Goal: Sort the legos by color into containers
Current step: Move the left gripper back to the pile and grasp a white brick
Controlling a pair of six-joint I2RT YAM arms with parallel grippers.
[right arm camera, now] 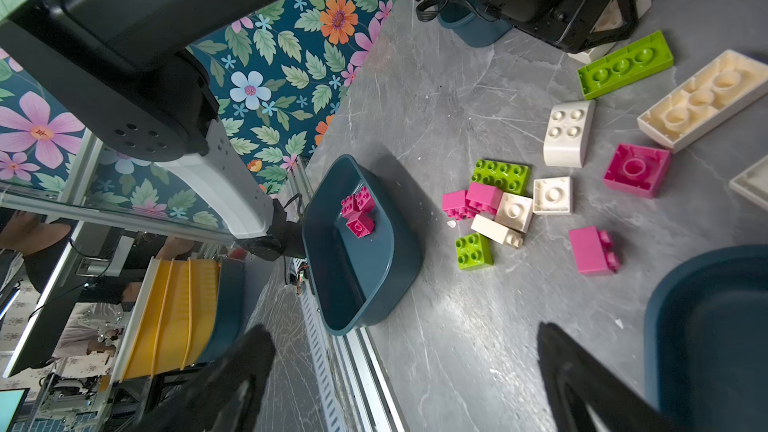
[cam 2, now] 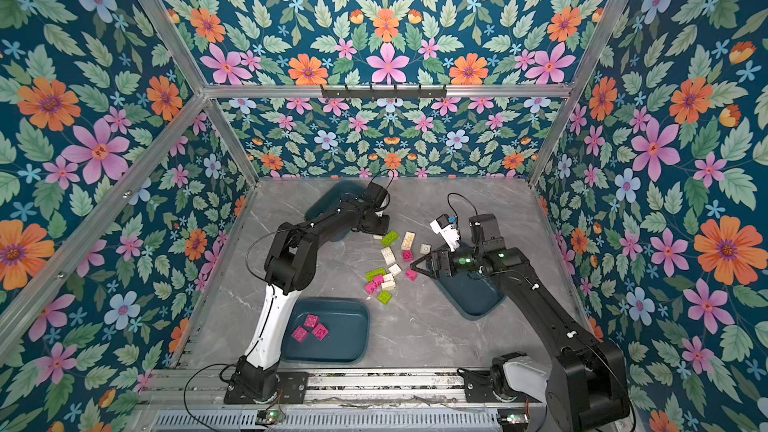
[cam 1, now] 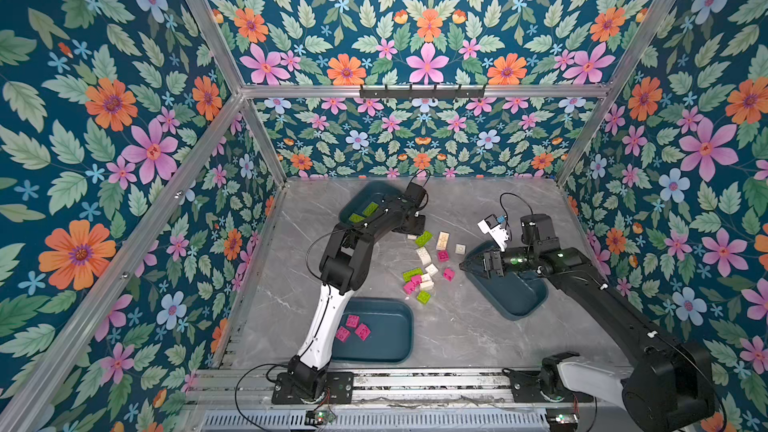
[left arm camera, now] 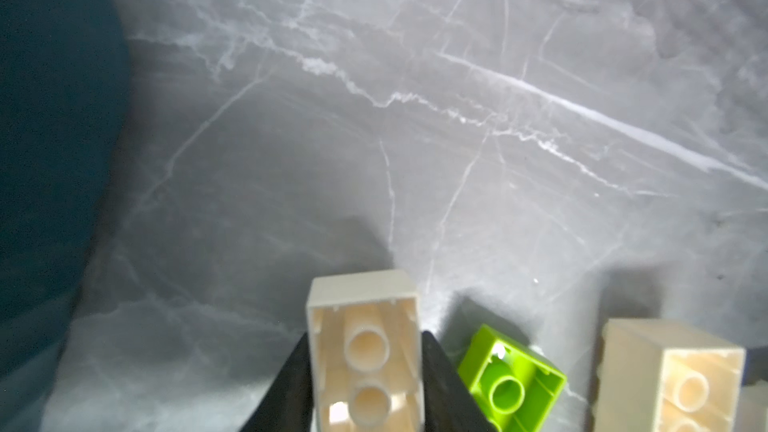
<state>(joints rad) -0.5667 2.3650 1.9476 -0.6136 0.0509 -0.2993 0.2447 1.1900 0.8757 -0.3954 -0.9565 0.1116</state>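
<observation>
Black fingers of the left gripper (left arm camera: pixel 365 334) are pressed against the two long sides of a cream rectangular plastic brick (left arm camera: pixel 365 367), which is gripped with its hollow underside facing up. Whether this brick is clear of the surface cannot be told. The right gripper (cam 1: pixel 467 263) has its jaws spread wide with nothing between them, and it hangs above the left rim of the right-hand dark teal shallow plastic bin (cam 1: pixel 515 297).

Surroundings, by size:
- **Table:** a grey marble-patterned tabletop (cam 1: pixel 457 334) carries everything.
- **Far bin:** the far dark teal bin (cam 1: pixel 357 197) is partly covered by the left forearm and holds two lime green bricks (cam 1: pixel 369 209).
- **Near bin:** the near dark teal bin (cam 1: pixel 395 342) sits beside the left arm's lower link and holds three magenta pink square bricks (cam 1: pixel 352 320).
- **Loose bricks:** a loose heap of lime, magenta and cream bricks (cam 1: pixel 424 254) lies mid-table between the two grippers, close to the near bin.
- **Beside the gripped brick:** a lime green brick (left arm camera: pixel 511 384) lies just beside it, underside up. Past that is a second cream brick (left arm camera: pixel 673 380), also underside up.

Pose: the left arm (cam 1: pixel 328 313) rises from the near rail, folds at the elbow and reaches far across its bin. Its wrist is turned down at the heap's far end. The right arm (cam 1: pixel 623 309) stretches from the near right corner toward the centre, with its forearm roughly level and its fingers pointing at the heap.
</observation>
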